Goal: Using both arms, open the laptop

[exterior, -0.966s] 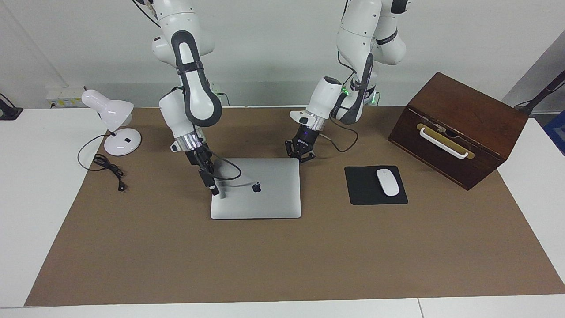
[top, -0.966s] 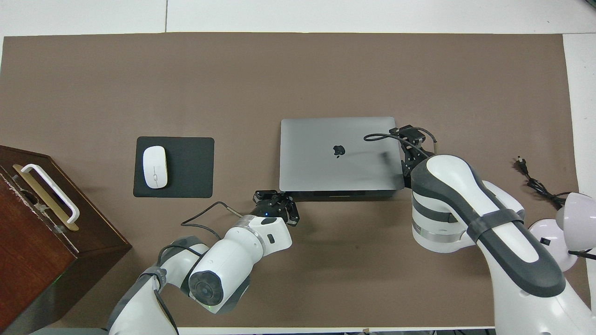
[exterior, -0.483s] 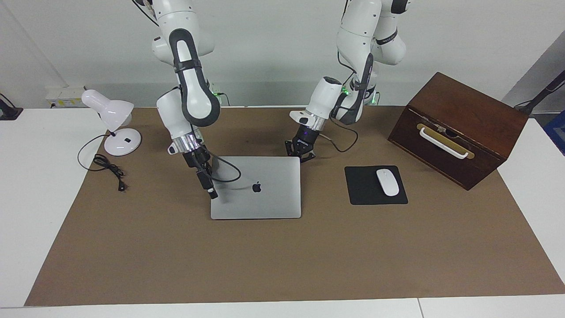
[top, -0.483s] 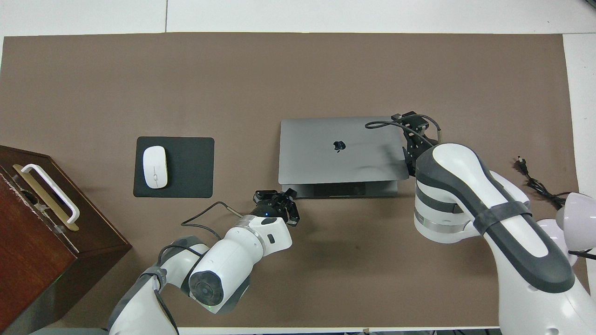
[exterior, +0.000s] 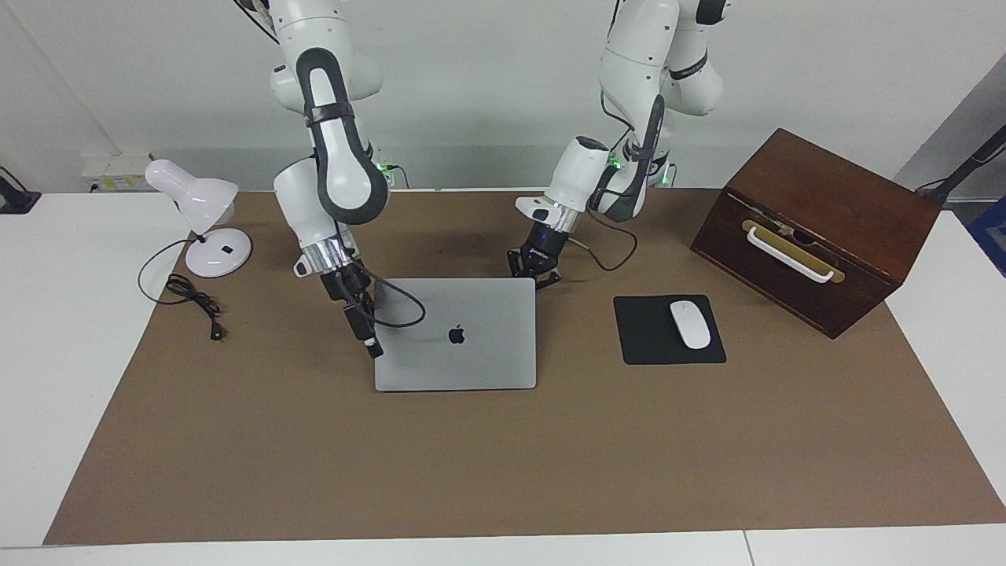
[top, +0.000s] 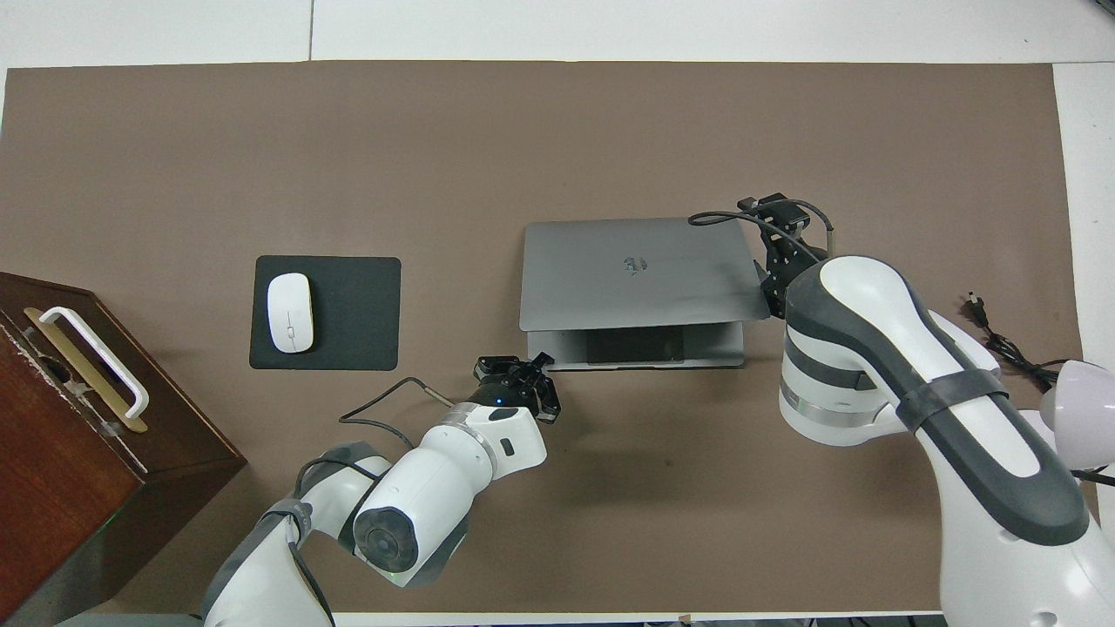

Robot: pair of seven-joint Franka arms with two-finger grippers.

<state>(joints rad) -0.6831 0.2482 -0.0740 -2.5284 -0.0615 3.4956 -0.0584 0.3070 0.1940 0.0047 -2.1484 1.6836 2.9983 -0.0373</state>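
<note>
Brown mat [exterior: 503, 456], thin silver-grey laptop [exterior: 471, 354]

We record a robotics lab: two white arms [exterior: 330, 149] over a brown-matted table [exterior: 503, 472], bare white wall, staged desk lamp [exterior: 200, 212] and wooden box [exterior: 817, 228].

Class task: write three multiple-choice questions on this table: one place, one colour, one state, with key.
1. The white mouse lies: A on the wooden box; B on the black mouse pad; C on the bare brown mat.
2. The desk lamp is: A white; B red; C black.
3. The laptop lid is: A flat shut; B partly raised; C folded fully back.
Key: 1 B, the pad shows around it; 2 A, shade and base are white; 3 B, the base shows under the lid from overhead.
</note>
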